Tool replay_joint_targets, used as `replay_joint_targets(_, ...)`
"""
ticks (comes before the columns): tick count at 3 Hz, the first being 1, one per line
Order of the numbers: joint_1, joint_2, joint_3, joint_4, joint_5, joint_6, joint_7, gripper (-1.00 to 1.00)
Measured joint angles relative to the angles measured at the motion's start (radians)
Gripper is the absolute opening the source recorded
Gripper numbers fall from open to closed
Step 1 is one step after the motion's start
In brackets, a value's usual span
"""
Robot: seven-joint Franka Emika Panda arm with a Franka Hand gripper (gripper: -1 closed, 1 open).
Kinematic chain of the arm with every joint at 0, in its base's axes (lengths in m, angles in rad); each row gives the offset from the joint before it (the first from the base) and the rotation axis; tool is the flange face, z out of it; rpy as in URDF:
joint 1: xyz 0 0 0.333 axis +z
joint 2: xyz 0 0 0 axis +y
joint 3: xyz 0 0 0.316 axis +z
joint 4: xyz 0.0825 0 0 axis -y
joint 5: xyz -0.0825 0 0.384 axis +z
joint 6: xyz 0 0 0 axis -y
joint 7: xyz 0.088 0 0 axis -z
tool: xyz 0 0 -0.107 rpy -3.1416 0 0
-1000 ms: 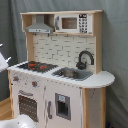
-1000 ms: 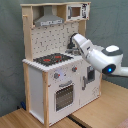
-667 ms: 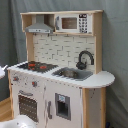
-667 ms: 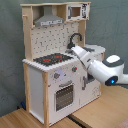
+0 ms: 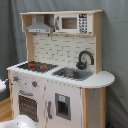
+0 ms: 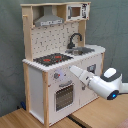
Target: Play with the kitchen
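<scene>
**Arm at the kitchen front**

Here the kitchen (image 6: 62, 65) stands on a wooden bench (image 6: 95, 119) before a grey curtain (image 5: 114, 45). The arm (image 6: 102, 84) reaches toward its oven-side front; whether the jaws are open cannot be told.

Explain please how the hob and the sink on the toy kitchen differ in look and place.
The hob is a flat black plate with red rings, while the sink is a grey metal basin sunk into the top. In the first exterior view the hob lies left under the grey hood; the sink lies right, with a black faucet behind it. Both sit in the same white countertop.
</scene>
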Motion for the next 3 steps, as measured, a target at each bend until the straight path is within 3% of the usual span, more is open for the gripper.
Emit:
replay_joint_targets(1,-0.040,0.000,0.045,-0.013,0.000,0.063,0.056,1.00)
replay_joint_targets(3,-0.130,-0.014,0.063,-0.024,0.000,0.219,0.141,1.00)
